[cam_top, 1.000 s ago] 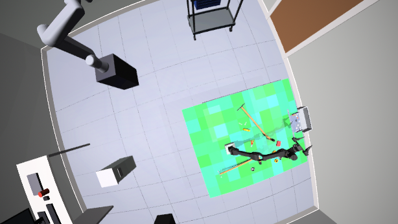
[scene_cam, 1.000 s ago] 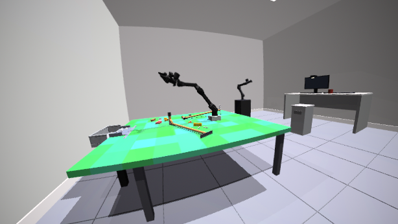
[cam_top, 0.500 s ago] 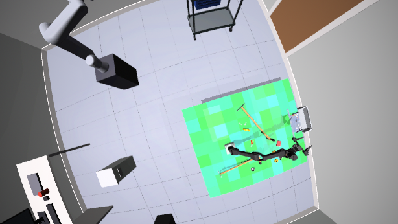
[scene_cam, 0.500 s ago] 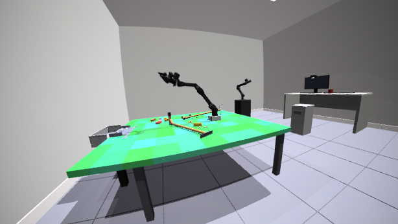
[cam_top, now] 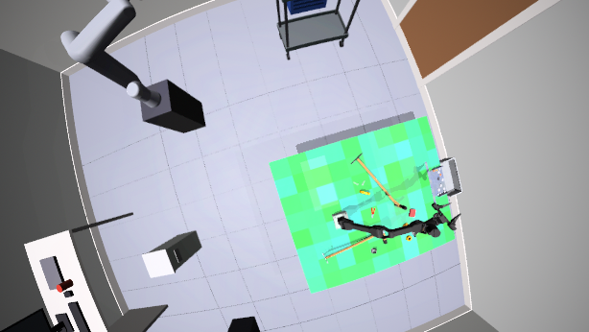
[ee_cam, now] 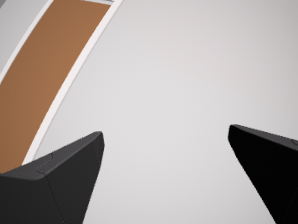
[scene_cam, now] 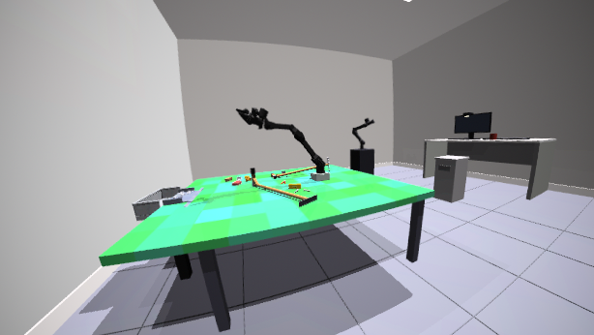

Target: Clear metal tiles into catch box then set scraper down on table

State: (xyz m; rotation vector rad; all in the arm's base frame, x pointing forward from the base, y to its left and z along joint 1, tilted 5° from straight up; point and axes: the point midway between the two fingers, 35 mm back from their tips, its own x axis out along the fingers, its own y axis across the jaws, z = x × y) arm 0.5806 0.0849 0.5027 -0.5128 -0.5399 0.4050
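The long scraper, seemingly the wooden-handled tool (cam_top: 376,180) (scene_cam: 281,190) with a wide dark head, lies on the table; its dark grip end stands up. The steel bench plate (cam_top: 434,186) (scene_cam: 190,196) is at the table's edge, with several small pale and orange-brown tiles on it in the top view. The grey catch box (cam_top: 458,178) (scene_cam: 146,210) adjoins its far end. My gripper (cam_top: 455,210) (scene_cam: 239,112) (ee_cam: 166,135) is open and empty, raised high above the table's edge, beside the plate and away from the scraper. The wrist view shows only wall and door between and around the fingers.
A second long tool (cam_top: 346,249) (scene_cam: 300,170) lies beside the arm's base. A yellow piece (cam_top: 365,192) (scene_cam: 294,186), a red block (cam_top: 412,212) (scene_cam: 236,183), a yellow ring (cam_top: 409,238) and a small grey part (cam_top: 374,250) lie on the green table (cam_top: 318,280) (scene_cam: 242,228).
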